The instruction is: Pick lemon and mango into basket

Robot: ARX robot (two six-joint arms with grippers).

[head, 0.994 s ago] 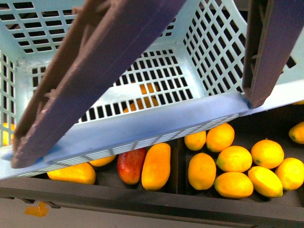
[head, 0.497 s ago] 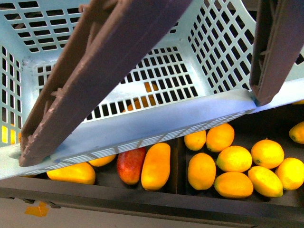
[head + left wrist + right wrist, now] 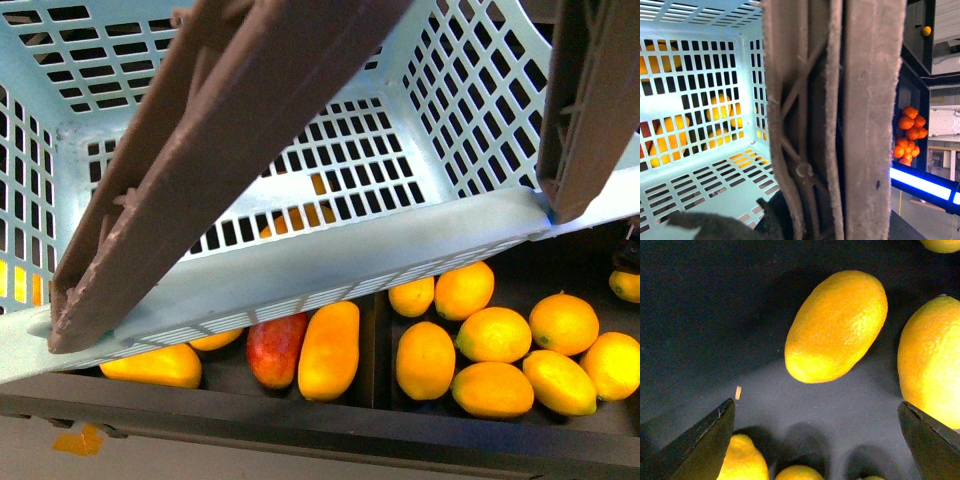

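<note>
The teal lattice basket [image 3: 330, 265] hangs tilted across the top of the front view, its brown handles [image 3: 230, 140] close to the camera. In the left wrist view my left gripper [image 3: 815, 215] is shut on a brown handle [image 3: 860, 125] of the basket [image 3: 700, 165]. Below the basket lies a long yellow-orange mango [image 3: 330, 350], and several lemons [image 3: 493, 334] sit in the bin to its right. My right gripper [image 3: 817, 440] is open just above the lemon bin's dark floor. One lemon [image 3: 837, 325] lies ahead of its jaws and another [image 3: 932, 360] is beside one finger [image 3: 935, 440].
A dark red mango [image 3: 275, 348] touches the yellow-orange one, and another yellow mango [image 3: 152, 365] lies further left. A dark divider [image 3: 380, 345] separates the two bins, with a dark front ledge [image 3: 300, 420] below. Tangerines [image 3: 910, 135] lie in part of a dark bin beyond the basket.
The basket has swung slightly to the right and tilted more. A dark part of the right arm has come into view at the right edge, above a lemon.
</note>
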